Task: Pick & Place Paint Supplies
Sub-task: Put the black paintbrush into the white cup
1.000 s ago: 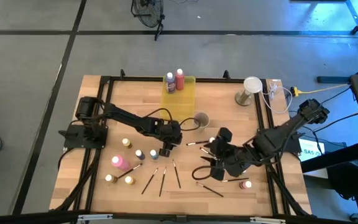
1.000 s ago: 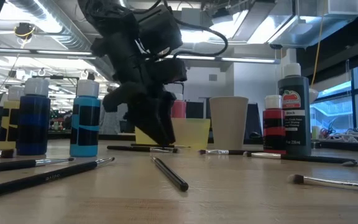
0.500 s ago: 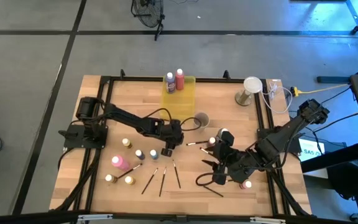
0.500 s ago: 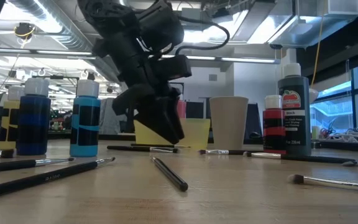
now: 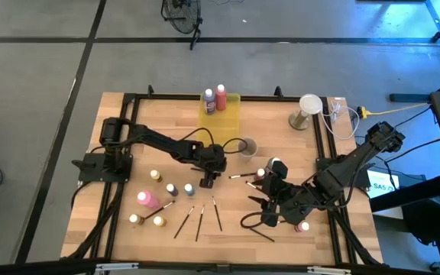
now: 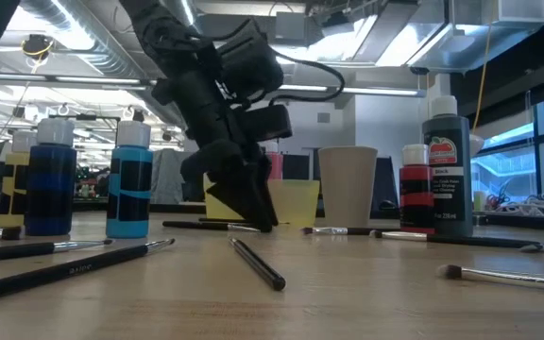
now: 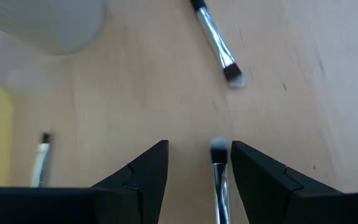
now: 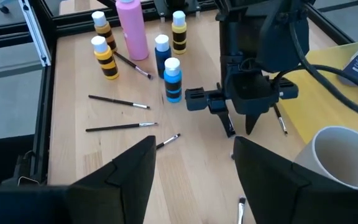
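My left gripper (image 5: 205,179) is open and points steeply down at the table's middle. Its fingertips (image 6: 259,221) are down at the wood. They stand on either side of a thin dark brush with a pale tip (image 7: 218,151) that lies flat; I cannot tell whether they touch it. A second brush (image 7: 216,43) lies just beyond. My right gripper (image 8: 194,149) hangs open and empty above the table's right half. Small paint bottles (image 5: 172,189) and a pink bottle (image 5: 147,199) stand near left. More brushes (image 5: 199,221) lie on the wood.
A yellow tray (image 5: 231,116) at the far middle holds two bottles (image 5: 215,98). A round cup (image 5: 247,147) stands just beyond my left gripper. A white lamp-like object (image 5: 305,111) is at the far right. Bottles (image 5: 304,226) and brushes (image 5: 243,176) lie around my right arm.
My left gripper has gone a little toward the table's right edge and down, bringing its fingertips to the wood around the brush. Its fingers have stayed as far apart as before.
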